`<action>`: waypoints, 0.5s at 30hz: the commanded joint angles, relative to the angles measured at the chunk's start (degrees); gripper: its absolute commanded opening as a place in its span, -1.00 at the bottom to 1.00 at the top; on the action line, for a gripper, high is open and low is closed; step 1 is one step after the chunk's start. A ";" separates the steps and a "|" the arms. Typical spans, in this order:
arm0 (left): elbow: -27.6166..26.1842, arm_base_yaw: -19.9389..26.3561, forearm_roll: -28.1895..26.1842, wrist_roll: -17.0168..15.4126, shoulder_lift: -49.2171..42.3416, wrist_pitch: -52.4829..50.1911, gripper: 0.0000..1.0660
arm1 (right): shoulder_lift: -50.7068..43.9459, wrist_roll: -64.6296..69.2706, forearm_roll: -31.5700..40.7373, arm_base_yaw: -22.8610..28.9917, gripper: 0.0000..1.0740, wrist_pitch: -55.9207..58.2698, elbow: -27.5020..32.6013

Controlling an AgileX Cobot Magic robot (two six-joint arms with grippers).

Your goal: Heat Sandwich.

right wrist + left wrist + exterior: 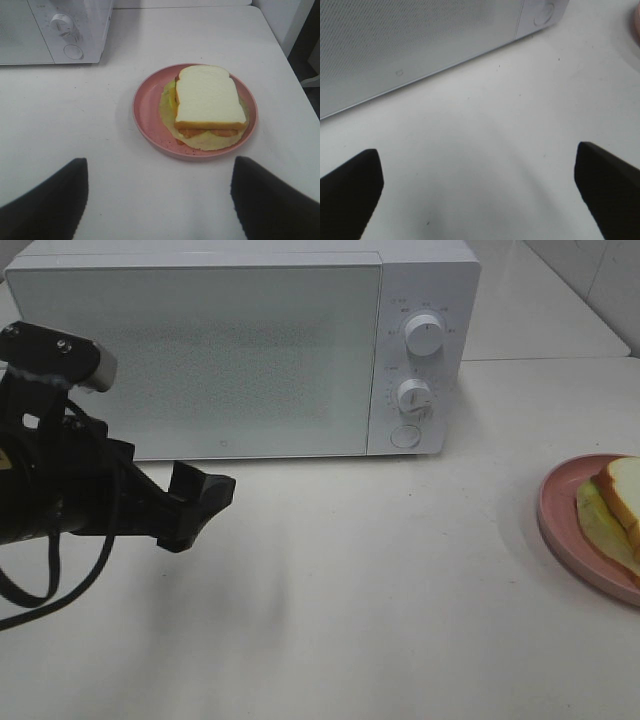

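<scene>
The sandwich sits on its pink plate near the bench's right edge, the microwave shut at the back. Left hand and right hand both stand apart, empty.

The left gripper is seen with its jaws spread wide, one dark fingertip at either side of the view, and nothing is held between them. Bare white tabletop is seen under and between the fingertips, marked by a few small dark specks. Beyond the gripper, the white microwave is stood on the tabletop, its speckled door filling most of its visible front. A round button is seen on its control panel beside the door. A sliver of the pink plate is cut off by the frame's border.
</scene>
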 commanded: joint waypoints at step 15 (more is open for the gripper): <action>-6.19 26.53 9.00 1.60 -10.71 39.19 0.90 | -1.49 -0.40 0.17 -0.29 0.42 -0.29 0.17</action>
